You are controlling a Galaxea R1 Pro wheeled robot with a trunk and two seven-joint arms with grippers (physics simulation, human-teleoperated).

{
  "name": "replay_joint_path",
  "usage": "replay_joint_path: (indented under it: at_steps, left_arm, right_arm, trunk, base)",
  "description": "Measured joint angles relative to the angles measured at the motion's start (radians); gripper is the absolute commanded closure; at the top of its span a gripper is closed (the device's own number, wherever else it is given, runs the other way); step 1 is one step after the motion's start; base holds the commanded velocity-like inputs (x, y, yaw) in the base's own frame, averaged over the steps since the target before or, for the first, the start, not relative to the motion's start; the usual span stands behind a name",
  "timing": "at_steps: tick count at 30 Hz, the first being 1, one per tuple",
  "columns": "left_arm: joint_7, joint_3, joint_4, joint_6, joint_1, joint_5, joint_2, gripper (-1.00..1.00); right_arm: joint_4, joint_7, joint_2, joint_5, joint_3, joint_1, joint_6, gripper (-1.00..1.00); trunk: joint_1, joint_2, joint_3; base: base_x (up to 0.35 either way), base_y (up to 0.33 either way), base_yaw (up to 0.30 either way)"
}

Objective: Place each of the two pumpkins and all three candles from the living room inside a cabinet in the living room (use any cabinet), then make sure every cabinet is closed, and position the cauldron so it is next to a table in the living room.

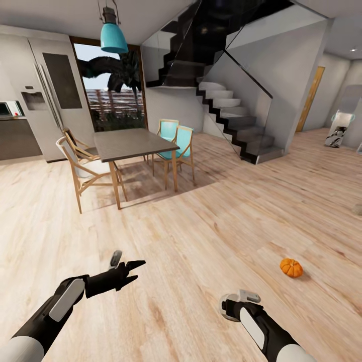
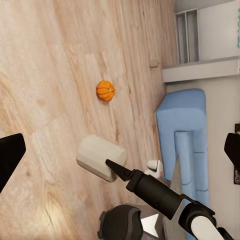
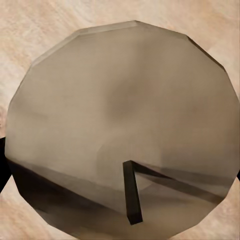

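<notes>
Wooden floor (image 1: 201, 226) spans the room. A dark staircase (image 1: 221, 100) rises at the far centre-right. A grey dining table (image 1: 131, 143) stands far left, with wooden chairs (image 1: 83, 168) on its left and teal chairs (image 1: 177, 143) on its right. A teal pendant lamp (image 1: 113, 36) hangs above it. A blue sofa (image 2: 182, 135) appears in the left wrist view. One pumpkin (image 1: 291, 267) lies on the floor at near right, well apart from both arms. Left tool (image 1: 131, 266): fingers apart, holding nothing. Right tool (image 1: 240, 301): a pale round object (image 3: 122, 125) sits between the fingers in its wrist view; whether it is clamped, I cannot tell.
</notes>
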Motion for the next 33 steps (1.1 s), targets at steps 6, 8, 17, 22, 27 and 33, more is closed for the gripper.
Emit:
replay_joint_path:
  at_steps: [6, 8, 17, 22, 27, 33]
  left_arm:
    - [0.000, 0.000, 0.000, 0.000, 0.000, 0.000, 0.000, -1.00]
    - [0.000, 0.000, 0.000, 0.000, 0.000, 0.002, 0.000, -1.00]
    - [0.000, 0.000, 0.000, -0.001, 0.000, -0.002, 0.000, -1.00]
    - [0.000, 0.001, 0.000, -0.001, 0.000, -0.003, 0.000, -1.00]
    - [0.000, 0.000, 0.000, -0.001, 0.000, -0.003, 0.000, -1.00]
    - [0.000, 0.000, 0.000, -0.001, 0.000, -0.003, 0.000, -1.00]
  right_arm:
    - [0.000, 0.000, 0.000, 0.000, 0.000, 0.000, 0.000, 1.00]
    - [0.000, 0.000, 0.000, 0.000, 0.000, 0.000, 0.000, 1.00]
    - [0.000, 0.001, 0.000, -0.001, 0.000, 0.000, -0.001, 1.00]
    - [0.000, 0.001, 0.000, 0.001, 0.000, 0.000, 0.000, 1.00]
    - [0.000, 0.001, 0.000, -0.001, -0.001, 0.000, -0.001, 1.00]
    - [0.000, 0.001, 0.000, -0.001, -0.001, 0.000, -0.001, 1.00]
  trunk:
    - [-0.023, 0.042, 0.019]
    - [-0.027, 0.049, 0.022]
    - [-0.027, 0.049, 0.022]
    - [-0.028, 0.049, 0.022]
    - [-0.028, 0.049, 0.022]
    - [-0.028, 0.049, 0.022]
  base:
    - [0.000, 0.000, 0.000]
    - [0.000, 0.000, 0.000]
    - [0.069, 0.000, 0.000]
    - [0.315, 0.000, 0.000]
    - [0.333, 0.000, 0.000]
    - [0.336, 0.000, 0.000]
